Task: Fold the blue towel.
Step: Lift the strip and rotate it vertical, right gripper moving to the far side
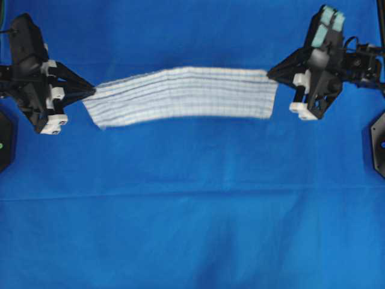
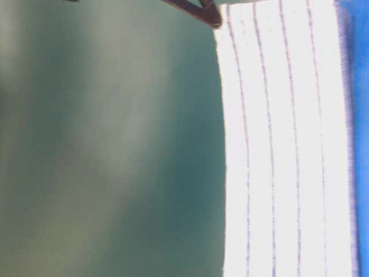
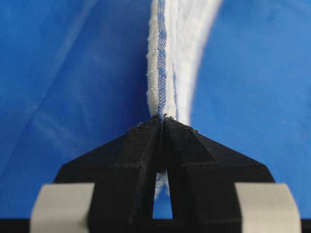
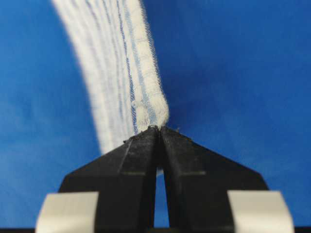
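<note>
In the left wrist view the black fingers point(image 3: 141, 145) of the left gripper point(image 3: 162, 119) are seen pressed together on a bunched corner of the blue towel point(image 3: 167, 63), whose dark-blue edge stripe runs up the middle of the frame. In the right wrist view the right gripper point(image 4: 158, 128) is likewise closed, its fingers point(image 4: 182, 150) pinching the opposite corner of the towel point(image 4: 121, 68), which sweeps toward the upper left of that frame. In the overhead view the left gripper point(image 1: 94, 90) is placed at the left edge of the cloth and the right gripper point(image 1: 269, 73) at its upper right corner, with the towel point(image 1: 180, 96) stretched between them across the upper middle of the frame as a long, slightly arched band. The plain blue sheet point(image 1: 192, 211) covering the tabletop is left open below the towel across the whole lower half of the frame, and a bare strip is also seen above it. No writing or label can be read on the grippers or the cloth. In the table-level view the towel point(image 2: 288, 150) fills the right side as an overexposed white panel with thin stripes, cut off at top and bottom; a dark finger tip point(image 2: 207, 14) is seen touching its upper left corner, and the remainder of that frame is a blurred green-grey background.
</note>
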